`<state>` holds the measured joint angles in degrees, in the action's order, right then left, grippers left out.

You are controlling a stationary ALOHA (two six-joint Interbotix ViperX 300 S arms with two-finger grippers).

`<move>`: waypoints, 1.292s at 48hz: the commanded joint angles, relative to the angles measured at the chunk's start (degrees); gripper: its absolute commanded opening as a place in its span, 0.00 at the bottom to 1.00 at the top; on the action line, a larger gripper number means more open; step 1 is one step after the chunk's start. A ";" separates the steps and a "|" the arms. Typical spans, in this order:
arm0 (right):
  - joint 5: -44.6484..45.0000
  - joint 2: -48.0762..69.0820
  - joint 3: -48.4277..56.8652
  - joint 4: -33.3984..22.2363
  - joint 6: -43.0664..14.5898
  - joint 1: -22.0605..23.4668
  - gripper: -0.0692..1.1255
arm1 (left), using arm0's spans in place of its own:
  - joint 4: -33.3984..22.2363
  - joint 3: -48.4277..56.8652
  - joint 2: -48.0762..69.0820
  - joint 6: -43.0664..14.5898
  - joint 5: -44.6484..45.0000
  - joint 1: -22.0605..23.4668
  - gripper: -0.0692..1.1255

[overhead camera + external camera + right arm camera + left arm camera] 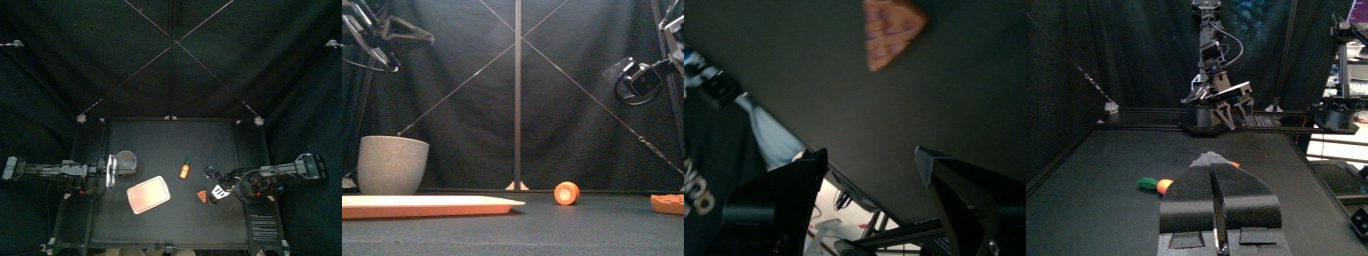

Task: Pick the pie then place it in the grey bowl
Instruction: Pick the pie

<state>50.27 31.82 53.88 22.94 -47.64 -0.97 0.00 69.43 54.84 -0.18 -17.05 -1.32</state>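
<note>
— Where do my grippers stand?
— The left gripper (1217, 200) sits at the left by the cup, jaws pressed together and empty. The right gripper (869, 155) hangs over the right side, jaws spread wide.
— Containers?
— The pink tray (147, 194) lies flat, near and left of centre. The grey bowl (393, 165) stands upright just beyond it; I can't see inside.
— And the pie?
— The pie (894, 28) is an orange-red wedge with a lattice top. It lies flat, near right, just beside the right gripper, its narrow tip toward those jaws.
— Anything smaller?
— An orange carrot toy (189, 166), mid-table.
</note>
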 commanded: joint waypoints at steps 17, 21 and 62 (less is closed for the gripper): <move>1.67 -5.45 -5.45 -39.81 -54.05 -21.18 0.91 | -0.09 1.05 -0.26 0.00 -0.18 -1.23 0.04; 1.67 -9.05 -7.65 -42.28 -61.61 -26.02 0.91 | -0.09 1.14 -0.26 0.00 -0.09 -1.23 0.04; -6.24 -27.07 -8.79 -47.90 -66.01 -21.88 0.91 | 0.18 2.20 -0.26 -0.09 -0.26 -4.39 0.04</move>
<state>44.38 4.13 45.09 -24.79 -113.64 -23.38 0.09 72.25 54.84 -0.18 -16.96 -5.19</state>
